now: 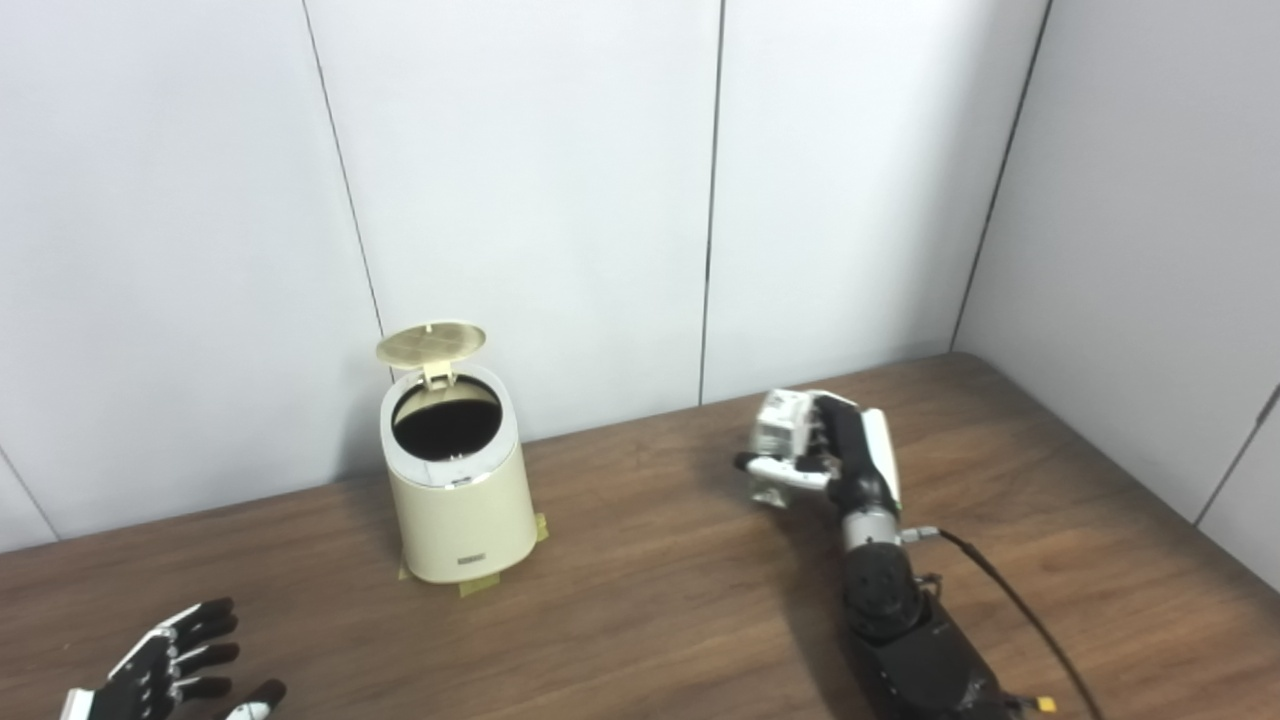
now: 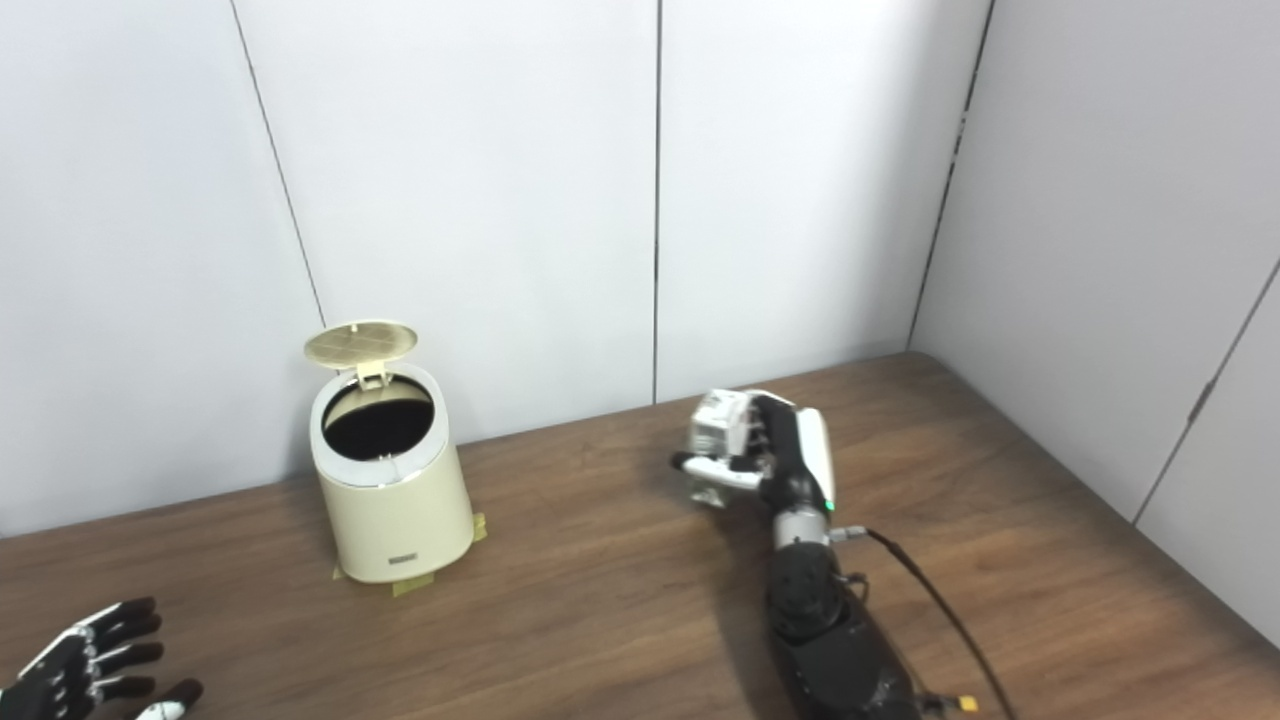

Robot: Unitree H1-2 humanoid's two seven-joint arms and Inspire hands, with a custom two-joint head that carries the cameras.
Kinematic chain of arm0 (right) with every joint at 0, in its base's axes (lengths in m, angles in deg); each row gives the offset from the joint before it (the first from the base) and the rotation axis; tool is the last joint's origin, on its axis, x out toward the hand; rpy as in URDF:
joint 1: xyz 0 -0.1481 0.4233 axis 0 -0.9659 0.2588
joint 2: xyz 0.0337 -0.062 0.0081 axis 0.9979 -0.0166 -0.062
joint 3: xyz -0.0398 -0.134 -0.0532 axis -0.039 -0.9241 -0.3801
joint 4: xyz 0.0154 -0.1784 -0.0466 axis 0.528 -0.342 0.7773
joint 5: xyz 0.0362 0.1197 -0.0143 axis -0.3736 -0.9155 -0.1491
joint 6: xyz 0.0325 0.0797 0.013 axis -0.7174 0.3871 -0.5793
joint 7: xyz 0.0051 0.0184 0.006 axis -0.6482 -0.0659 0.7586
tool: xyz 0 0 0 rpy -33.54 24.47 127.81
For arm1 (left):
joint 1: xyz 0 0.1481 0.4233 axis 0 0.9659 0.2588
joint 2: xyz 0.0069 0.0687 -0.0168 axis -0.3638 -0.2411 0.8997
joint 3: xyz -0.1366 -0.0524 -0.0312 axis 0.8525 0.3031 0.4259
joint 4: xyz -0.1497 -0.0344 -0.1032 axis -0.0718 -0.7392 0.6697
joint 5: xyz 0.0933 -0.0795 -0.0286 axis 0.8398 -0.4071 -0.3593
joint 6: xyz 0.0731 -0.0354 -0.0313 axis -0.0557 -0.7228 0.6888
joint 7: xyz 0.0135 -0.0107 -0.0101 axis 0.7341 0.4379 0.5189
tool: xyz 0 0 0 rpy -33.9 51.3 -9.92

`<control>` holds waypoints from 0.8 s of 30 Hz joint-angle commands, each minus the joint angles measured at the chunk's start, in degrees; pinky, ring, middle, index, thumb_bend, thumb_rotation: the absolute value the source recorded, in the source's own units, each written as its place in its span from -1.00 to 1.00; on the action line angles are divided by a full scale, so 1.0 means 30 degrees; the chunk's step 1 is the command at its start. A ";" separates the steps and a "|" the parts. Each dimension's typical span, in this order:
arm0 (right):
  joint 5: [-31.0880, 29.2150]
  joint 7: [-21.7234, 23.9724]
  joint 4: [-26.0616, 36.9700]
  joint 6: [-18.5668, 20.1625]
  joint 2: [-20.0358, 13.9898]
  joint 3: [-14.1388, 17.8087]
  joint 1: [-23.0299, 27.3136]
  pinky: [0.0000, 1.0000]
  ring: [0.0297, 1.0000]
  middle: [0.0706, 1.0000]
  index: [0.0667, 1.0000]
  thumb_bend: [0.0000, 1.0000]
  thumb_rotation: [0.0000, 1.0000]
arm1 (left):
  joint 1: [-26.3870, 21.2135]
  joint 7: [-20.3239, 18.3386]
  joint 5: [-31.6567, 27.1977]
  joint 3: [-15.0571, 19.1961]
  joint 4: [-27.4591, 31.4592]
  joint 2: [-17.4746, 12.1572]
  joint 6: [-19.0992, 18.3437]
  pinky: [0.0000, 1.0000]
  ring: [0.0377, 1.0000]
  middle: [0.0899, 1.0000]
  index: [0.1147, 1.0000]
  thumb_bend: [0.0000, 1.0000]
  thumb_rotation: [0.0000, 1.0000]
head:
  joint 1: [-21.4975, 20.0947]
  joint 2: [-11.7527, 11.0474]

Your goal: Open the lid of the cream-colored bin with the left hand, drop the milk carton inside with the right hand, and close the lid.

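Observation:
The cream-colored bin (image 1: 460, 510) stands on the wooden table left of centre, taped down at its base. Its round lid (image 1: 431, 343) is tipped up and back, and the dark inside shows. My right hand (image 1: 835, 450) is at the table's right middle, shut on the white milk carton (image 1: 781, 430), which stands upright at or just above the tabletop. My left hand (image 1: 175, 665) rests low at the bottom left corner, fingers spread, holding nothing, well away from the bin.
White wall panels (image 1: 540, 180) close the table's back and right sides. A black cable (image 1: 1010, 600) runs along the right forearm. Bare wooden tabletop (image 1: 660, 560) lies between the bin and the carton.

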 commanded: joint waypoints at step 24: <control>-0.0159 0.5811 0.3568 0.1070 0.1966 -0.1952 0.4725 -0.38 -0.23 -0.11 -0.04 0.04 -1.00 | -0.0761 0.1181 0.1258 -0.1644 -0.0319 0.1765 0.0570 0.31 0.44 0.48 0.44 0.47 -0.80 | 0.5092 -0.0205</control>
